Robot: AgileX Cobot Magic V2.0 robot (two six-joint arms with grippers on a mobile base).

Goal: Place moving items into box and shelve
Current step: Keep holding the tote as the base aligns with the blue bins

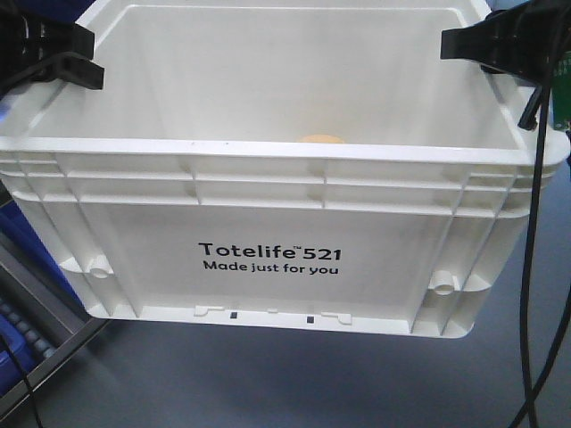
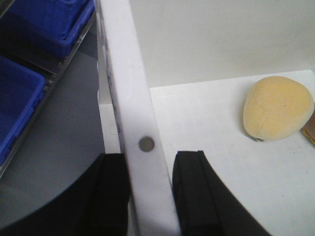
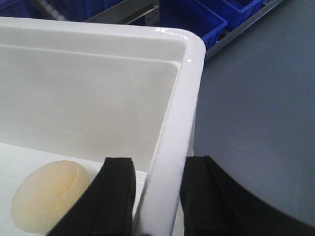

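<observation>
Close beside the blue bins (image 2: 19, 98), the white box (image 1: 268, 205) has its side rims clamped by the left gripper (image 2: 150, 164) and the right gripper (image 3: 160, 167), a pale yellow lump (image 2: 278, 108) resting on its floor.

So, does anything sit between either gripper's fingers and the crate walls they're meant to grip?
Nothing visible. The left gripper and right gripper each straddle a wall of the white crate, fingers on both faces. The yellow lump inside lies clear of the left fingers.
</observation>
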